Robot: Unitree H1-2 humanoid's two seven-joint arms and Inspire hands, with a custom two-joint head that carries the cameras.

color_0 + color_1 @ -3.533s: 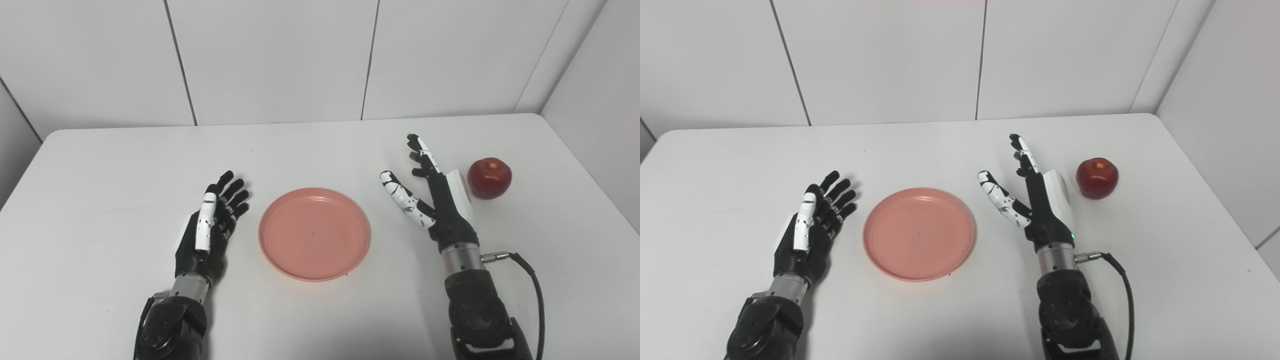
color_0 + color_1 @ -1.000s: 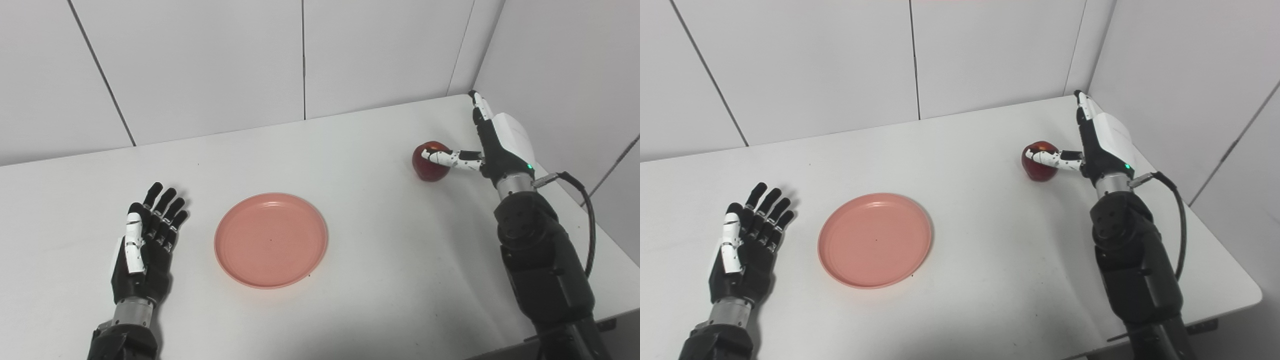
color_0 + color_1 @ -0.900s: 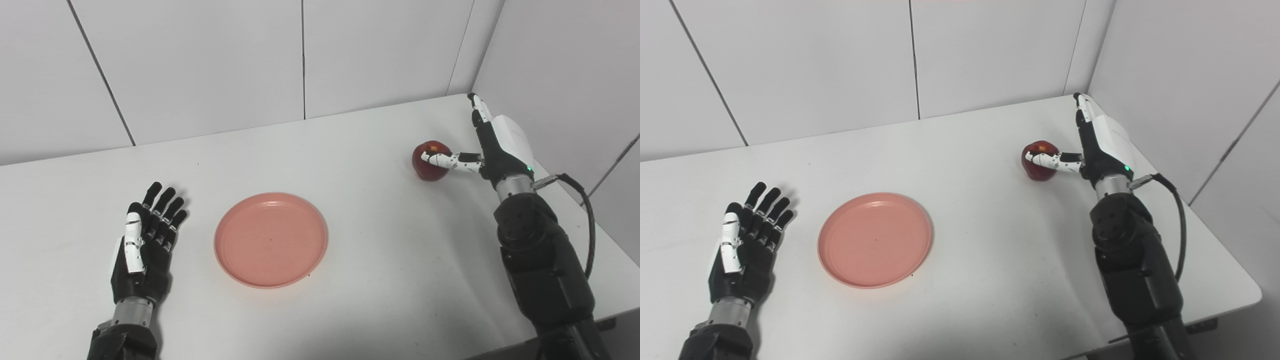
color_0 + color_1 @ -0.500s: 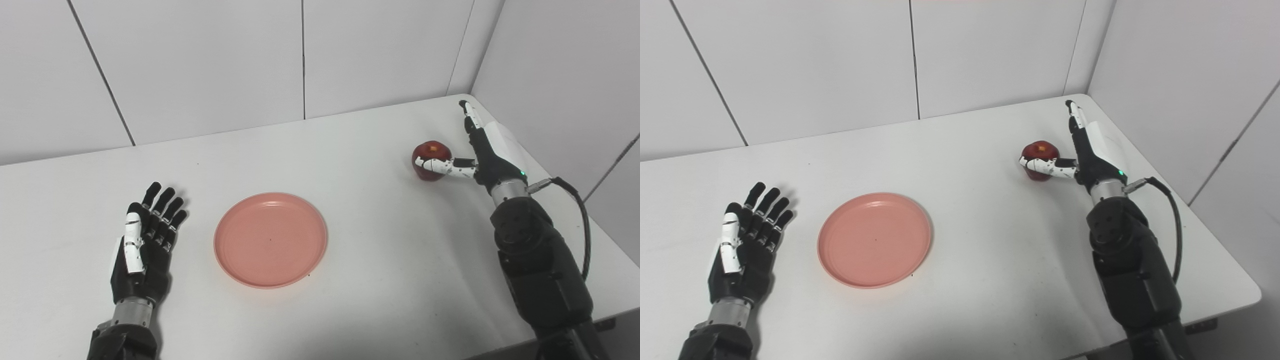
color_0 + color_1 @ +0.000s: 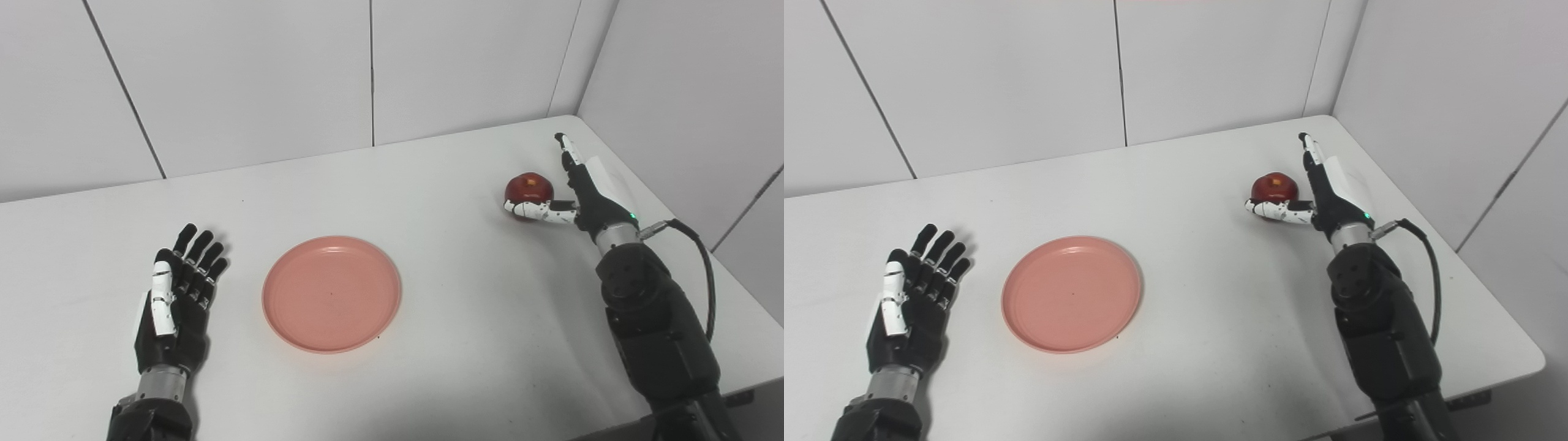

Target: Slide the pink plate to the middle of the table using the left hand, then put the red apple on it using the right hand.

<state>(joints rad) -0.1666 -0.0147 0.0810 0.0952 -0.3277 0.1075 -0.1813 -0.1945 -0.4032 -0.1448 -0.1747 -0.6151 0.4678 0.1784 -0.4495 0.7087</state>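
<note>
Right hand (image 5: 582,193), fingers straight, flanks the glossy round apple (image 5: 528,187).

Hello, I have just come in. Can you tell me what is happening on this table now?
A humanoid robot works at a white table. Its right hand is at the red apple near the far right corner, thumb under the near side, fingers straight; no closed grip yet. The pink plate sits empty near the table's middle. The left hand lies open beside the plate, apart from it.
</note>
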